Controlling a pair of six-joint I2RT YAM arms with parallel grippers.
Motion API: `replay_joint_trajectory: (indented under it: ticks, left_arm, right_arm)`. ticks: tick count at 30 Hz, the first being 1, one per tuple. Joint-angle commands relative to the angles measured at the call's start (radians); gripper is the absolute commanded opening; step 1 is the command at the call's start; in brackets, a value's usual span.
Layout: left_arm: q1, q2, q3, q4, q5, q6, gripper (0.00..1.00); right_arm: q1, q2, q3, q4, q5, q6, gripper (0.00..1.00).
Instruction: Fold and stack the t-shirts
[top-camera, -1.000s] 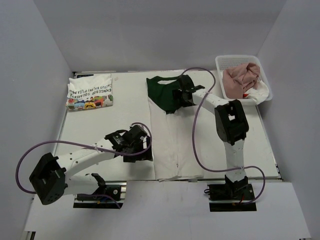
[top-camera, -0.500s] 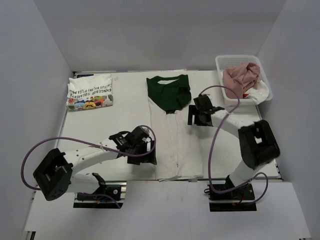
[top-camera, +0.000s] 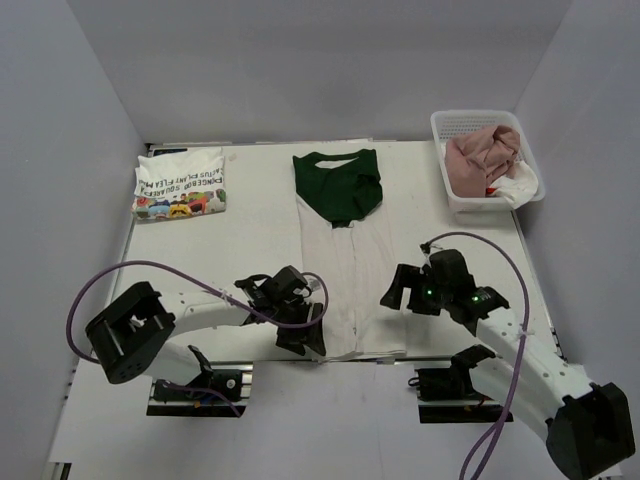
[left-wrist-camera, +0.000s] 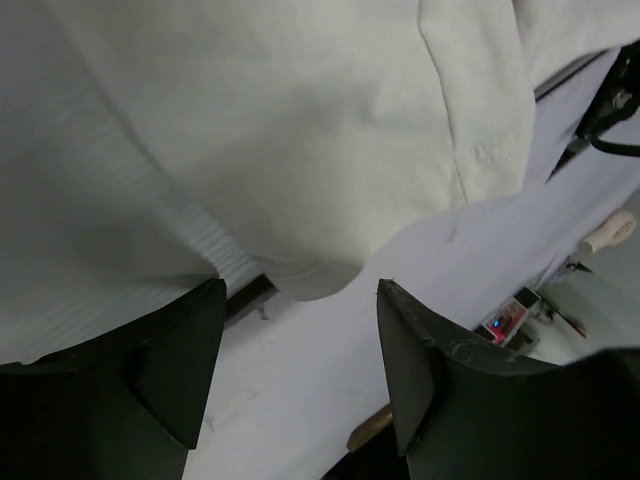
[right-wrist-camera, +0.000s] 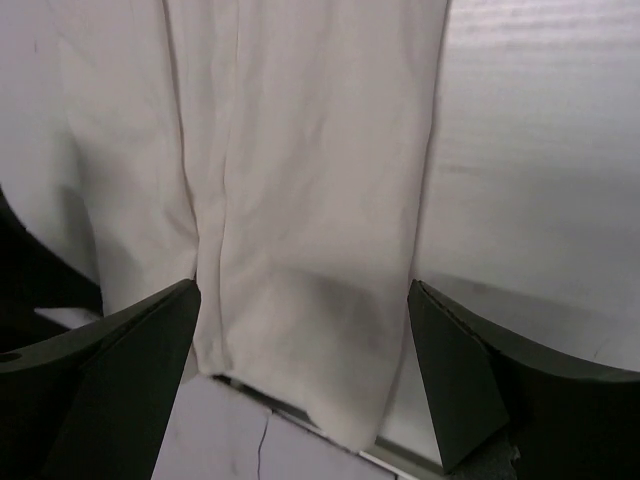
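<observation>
A white t-shirt with dark green sleeves and collar (top-camera: 340, 270) lies folded into a long strip down the middle of the table, with its hem at the near edge. My left gripper (top-camera: 308, 337) is open at the hem's left corner, and the left wrist view shows the hem (left-wrist-camera: 300, 150) just ahead of the open gripper (left-wrist-camera: 300, 290). My right gripper (top-camera: 393, 296) is open at the strip's lower right edge. In the right wrist view the strip (right-wrist-camera: 300, 150) lies between the spread gripper (right-wrist-camera: 302, 292). A folded white shirt with black lettering and cartoon figures (top-camera: 180, 183) lies at the far left.
A white lattice basket (top-camera: 470, 122) at the far right holds a dusty pink shirt (top-camera: 480, 155) and a white one with red (top-camera: 515, 187). The hem hangs slightly over the table's near edge (top-camera: 260, 360). Purple cables loop by both arms.
My right arm has swung from the green collar end back to the strip's lower right. My left gripper has moved right and nearer, to the hem's left corner. The shirt has not moved.
</observation>
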Motion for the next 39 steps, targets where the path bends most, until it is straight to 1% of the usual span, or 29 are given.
replay_joint_trajectory:
  ticks: [1,3,5,7,10,11,13,14,15,16,17,18,21,22,25,26,28,29,30,31,34,36,37,39]
  left_arm:
    - [-0.037,0.047,-0.014,0.022,0.007,0.001,0.72]
    - [-0.054,0.097,-0.014,0.055,0.023,-0.009,0.64]
    - [-0.073,0.127,-0.005,0.056,0.034,-0.022,0.61]
    - [-0.085,0.136,0.004,0.046,0.015,-0.032,0.57]
    - [-0.103,0.136,0.025,0.016,-0.012,-0.032,0.45]
    - [-0.104,0.136,0.036,0.006,-0.012,-0.032,0.37]
    - [-0.104,0.145,0.036,0.006,-0.022,-0.032,0.28]
    - [-0.104,0.145,0.047,0.006,-0.022,-0.032,0.19]
    - [-0.104,0.145,0.047,0.006,-0.022,-0.032,0.13]
    - [-0.104,0.145,0.047,0.006,-0.022,-0.032,0.03]
    - [-0.104,0.145,0.047,0.006,-0.022,-0.032,0.0]
    - [-0.113,0.145,0.047,0.006,-0.022,-0.032,0.0]
    - [-0.113,0.136,0.058,-0.004,-0.022,-0.032,0.0]
    - [-0.113,0.136,0.067,-0.004,-0.022,-0.032,0.0]
    - [-0.113,0.124,0.091,0.005,-0.009,0.0,0.0]
    - [-0.113,0.115,0.102,0.005,-0.009,0.01,0.0]
    - [-0.09,0.105,0.143,-0.046,-0.009,0.03,0.0]
    - [-0.076,0.105,0.168,-0.078,-0.075,0.03,0.0]
    - [-0.076,0.105,0.197,-0.116,-0.104,0.042,0.0]
    - [-0.067,0.114,0.255,-0.188,-0.124,0.053,0.0]
    - [-0.029,0.104,0.346,-0.256,-0.213,0.074,0.0]
    - [-0.009,0.104,0.375,-0.267,-0.235,0.085,0.0]
    - [0.002,0.104,0.401,-0.267,-0.235,0.094,0.0]
    - [0.036,0.136,0.456,-0.282,-0.269,0.094,0.0]
  right_arm:
    - [0.004,-0.074,-0.016,-0.159,-0.139,0.033,0.9]
    - [0.004,-0.092,-0.036,-0.209,-0.168,0.022,0.9]
    - [0.006,-0.092,-0.077,-0.234,-0.176,0.041,0.9]
    - [0.008,-0.092,-0.094,-0.242,-0.205,0.051,0.9]
    - [0.011,-0.076,-0.128,-0.279,-0.2,0.073,0.9]
    - [0.014,-0.068,-0.128,-0.303,-0.206,0.07,0.9]
    - [0.014,-0.054,-0.131,-0.303,-0.222,0.073,0.9]
    - [0.018,-0.051,-0.13,-0.302,-0.229,0.074,0.9]
    - [0.021,-0.042,-0.133,-0.299,-0.234,0.064,0.88]
    - [0.024,-0.029,-0.134,-0.291,-0.274,0.061,0.83]
    - [0.026,-0.017,-0.137,-0.291,-0.294,0.053,0.77]
    - [0.029,-0.01,-0.131,-0.294,-0.309,0.044,0.62]
    - [0.046,0.02,-0.125,-0.361,-0.352,0.021,0.43]
    - [0.052,0.021,-0.122,-0.399,-0.346,0.01,0.26]
    - [0.055,0.033,-0.079,-0.371,-0.32,0.008,0.0]
    - [0.055,0.041,-0.04,-0.355,-0.309,0.007,0.0]
    - [0.057,0.079,0.025,-0.279,-0.257,-0.008,0.0]
    - [0.052,0.09,0.074,-0.25,-0.239,-0.013,0.0]
    - [0.052,0.127,0.1,-0.234,-0.178,-0.025,0.0]
    - [0.051,0.139,0.163,-0.228,-0.155,-0.028,0.0]
    - [0.049,0.161,0.214,-0.167,-0.084,-0.028,0.0]
    - [0.047,0.173,0.232,-0.11,-0.062,-0.027,0.0]
    - [0.05,0.179,0.246,-0.081,-0.027,-0.028,0.0]
    - [0.047,0.19,0.269,-0.014,0.004,-0.016,0.0]
